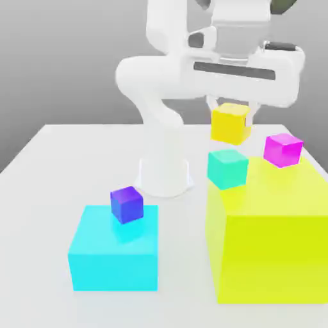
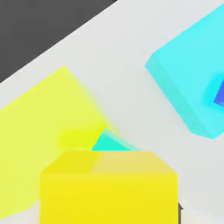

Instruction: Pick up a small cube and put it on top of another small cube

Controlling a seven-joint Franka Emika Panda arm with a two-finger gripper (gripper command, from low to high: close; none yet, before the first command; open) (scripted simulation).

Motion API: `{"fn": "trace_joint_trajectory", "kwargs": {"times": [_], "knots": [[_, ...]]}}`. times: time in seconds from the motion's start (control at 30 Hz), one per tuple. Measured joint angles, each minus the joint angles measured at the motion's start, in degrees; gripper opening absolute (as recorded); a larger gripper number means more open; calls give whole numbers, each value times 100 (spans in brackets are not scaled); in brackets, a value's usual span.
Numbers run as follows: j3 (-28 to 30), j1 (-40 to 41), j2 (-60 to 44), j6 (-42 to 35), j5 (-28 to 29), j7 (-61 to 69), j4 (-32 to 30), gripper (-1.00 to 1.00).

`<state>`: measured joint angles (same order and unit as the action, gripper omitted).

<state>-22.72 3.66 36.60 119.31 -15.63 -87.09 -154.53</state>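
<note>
The small yellow cube hangs in the air, held between the fingers of my gripper, which is shut on it. In the hand view the yellow cube is close in front of the camera. The small teal cube rests on the far left part of the big yellow-green block, a little below and in front of the held cube. A sliver of the teal cube peeks out behind the yellow one in the hand view.
A small magenta cube sits on the yellow-green block, to the exterior view's right of the teal cube. A large cyan block with a small blue cube on top stands at the left. The arm's white base is behind.
</note>
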Motion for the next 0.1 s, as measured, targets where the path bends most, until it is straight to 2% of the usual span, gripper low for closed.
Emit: {"fn": "trace_joint_trajectory", "kwargs": {"times": [0.1], "knots": [[0,0,0,0,0,0,0,100]]}}
